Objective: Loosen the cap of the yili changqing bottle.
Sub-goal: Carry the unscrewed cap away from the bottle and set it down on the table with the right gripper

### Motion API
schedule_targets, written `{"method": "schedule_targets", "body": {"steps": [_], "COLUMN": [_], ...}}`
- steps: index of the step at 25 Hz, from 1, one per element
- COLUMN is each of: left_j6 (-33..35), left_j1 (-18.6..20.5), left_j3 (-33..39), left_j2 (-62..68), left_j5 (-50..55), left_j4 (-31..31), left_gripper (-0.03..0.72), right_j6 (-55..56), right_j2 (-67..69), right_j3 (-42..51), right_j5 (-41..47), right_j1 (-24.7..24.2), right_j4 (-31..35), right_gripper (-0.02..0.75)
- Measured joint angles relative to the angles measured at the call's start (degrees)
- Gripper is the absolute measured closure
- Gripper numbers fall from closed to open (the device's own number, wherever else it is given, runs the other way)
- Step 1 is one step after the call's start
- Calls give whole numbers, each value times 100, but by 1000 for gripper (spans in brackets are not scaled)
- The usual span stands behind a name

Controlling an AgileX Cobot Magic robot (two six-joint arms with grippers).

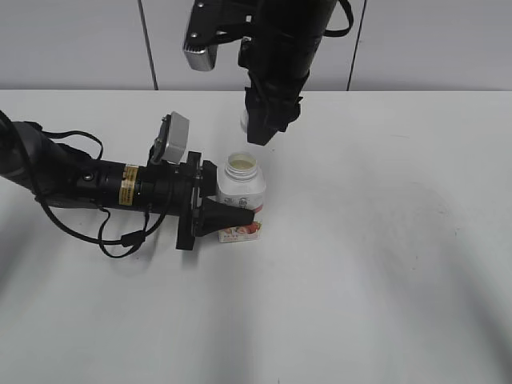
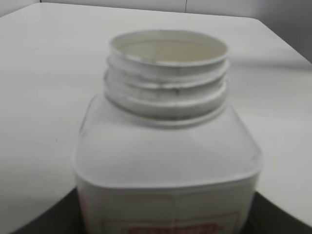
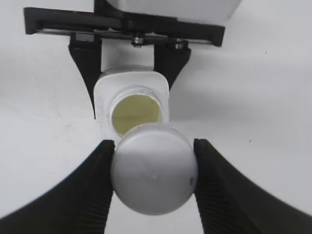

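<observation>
The bottle stood on the surface, the left gripper around it; the cap sat above, in the right gripper.

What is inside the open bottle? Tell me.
The yili changqing bottle stands uncapped; the cap is held above it. The right wrist view shows a pale yellowish surface inside its neck. Anything deeper is hidden by the walls and the cap.

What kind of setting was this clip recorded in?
Probably a lab or robot test bench: a bare white table before plain grey wall panels, with only a yili changqing bottle clamped by the left gripper while the right gripper holds its cap.
</observation>
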Motion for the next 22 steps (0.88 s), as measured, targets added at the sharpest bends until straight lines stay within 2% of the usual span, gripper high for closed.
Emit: {"method": "schedule_targets", "body": {"steps": [6,11,16,22], "left_j6": [0,0,0,0], "left_j1": [0,0,0,0], "left_j3": [0,0,0,0], "left_j2": [0,0,0,0], "left_j5": [0,0,0,0], "left_j4": [0,0,0,5], "left_gripper": [305,305,305,307], "right_j6": [2333,3701,4610,5331], "right_j2": [0,0,0,0], "right_j3": [0,0,298,1246], "right_j5": [-34,-209,-678,-1466], "right_j1": [-341,-1130,-1940,-2710], "right_j4": [-477,-519,-519,-514], "right_gripper": [348,349,349,349]}}
